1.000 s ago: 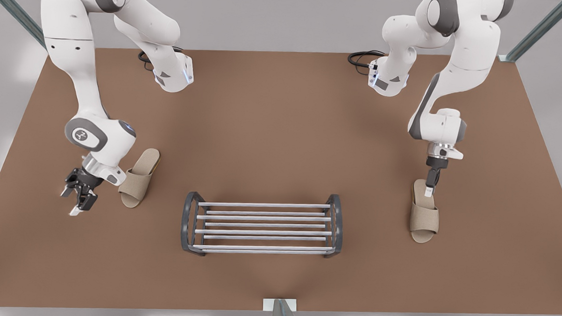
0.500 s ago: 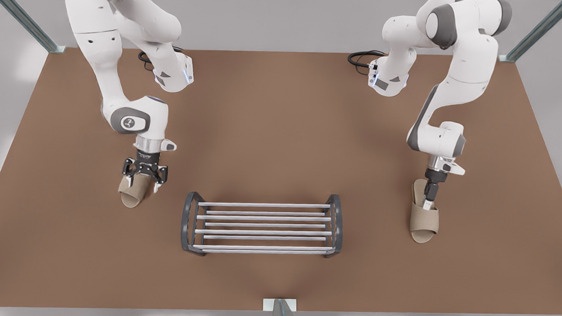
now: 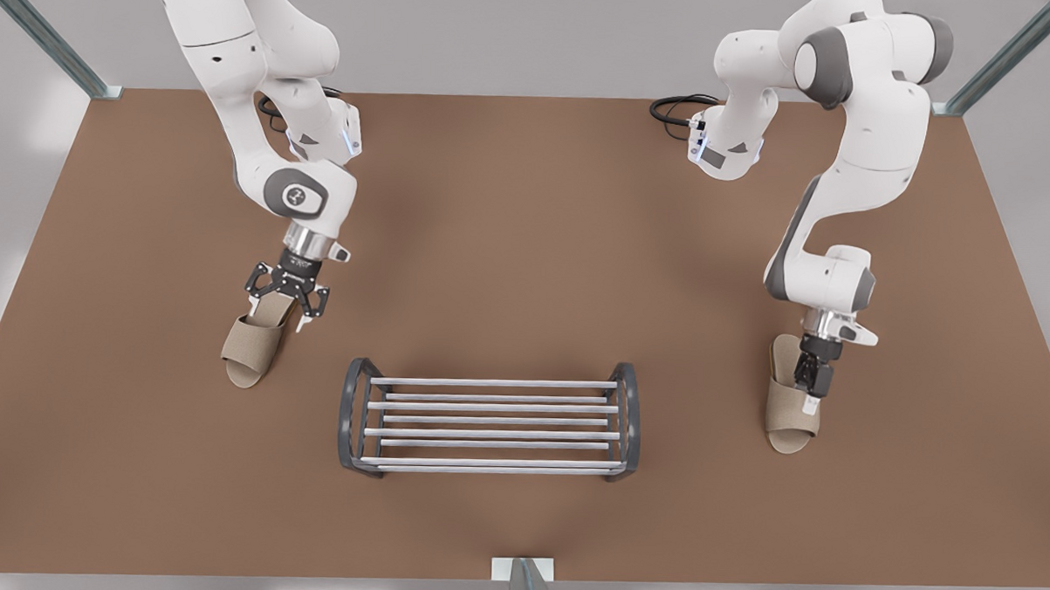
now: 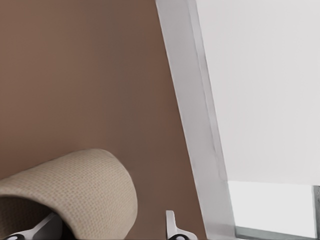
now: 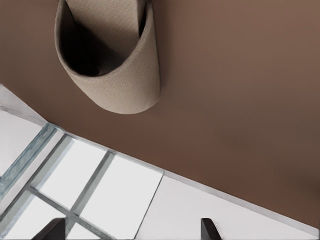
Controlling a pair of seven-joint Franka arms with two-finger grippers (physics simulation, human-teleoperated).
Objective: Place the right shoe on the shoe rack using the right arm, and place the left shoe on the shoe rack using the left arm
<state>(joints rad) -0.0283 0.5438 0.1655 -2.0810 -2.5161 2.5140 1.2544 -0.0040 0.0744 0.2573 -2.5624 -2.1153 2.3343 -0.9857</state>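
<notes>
1. The right pincer (image 3: 285, 309) hovers spread wide over the heel of the beige woven right shoe (image 3: 250, 351), at the front view's left.
2. The silver-barred shoe rack (image 3: 490, 420) stands centre, bare.
3. The left pincer (image 3: 808, 388) is parted, straddling the strap of the left shoe (image 3: 791, 420).
4. Brown table (image 3: 527, 243); grey walls.
</notes>
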